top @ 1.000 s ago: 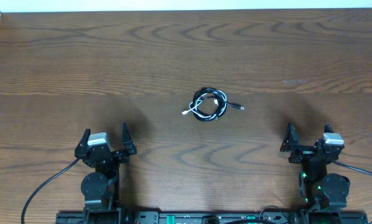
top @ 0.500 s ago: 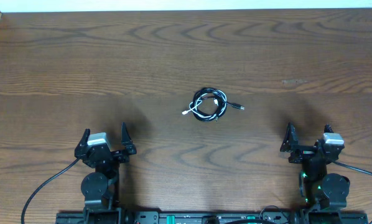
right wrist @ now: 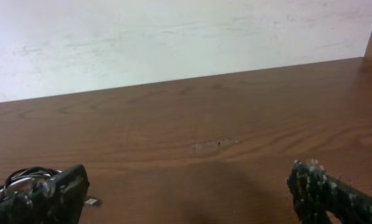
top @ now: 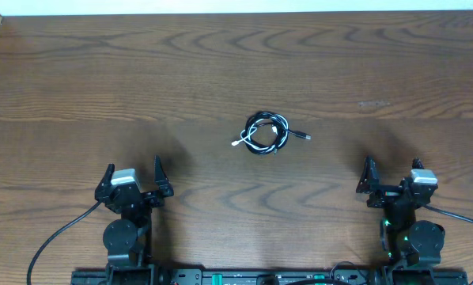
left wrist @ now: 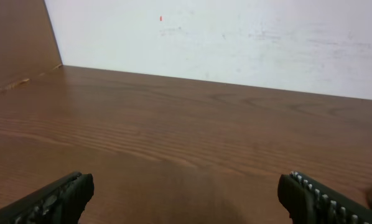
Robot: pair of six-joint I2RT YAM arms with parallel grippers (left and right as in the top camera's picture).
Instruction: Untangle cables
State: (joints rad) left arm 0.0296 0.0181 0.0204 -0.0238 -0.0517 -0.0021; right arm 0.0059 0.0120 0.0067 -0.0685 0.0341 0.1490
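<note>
Tangle of cables point(top: 264, 133) sits near the middle of the wooden table point(top: 141, 79), flat on the surface. The black cord point(top: 259, 120) and white cord point(top: 262, 141) are coiled together in small loose loops, overlapping. The black plug end point(top: 304, 136) pokes out to the right of the bundle, and the white plug end point(top: 236, 143) pokes out lower left.

Left gripper point(top: 134, 168) is at the near edge of the table, wide open, nothing between its fingers point(left wrist: 55, 199). It is well apart from the cables. Right gripper point(top: 392, 172) is at the near edge on the other side, also spread wide and holding nothing, and also well apart from the bundle.

In the right wrist view part of the coil shows just behind one finger point(right wrist: 49, 196), not touching it as far as I can tell. There is a faint pale scuff point(top: 373, 104) on the wood to the right of the cables. A white wall point(left wrist: 236, 37) stands behind the far edge of the table.
</note>
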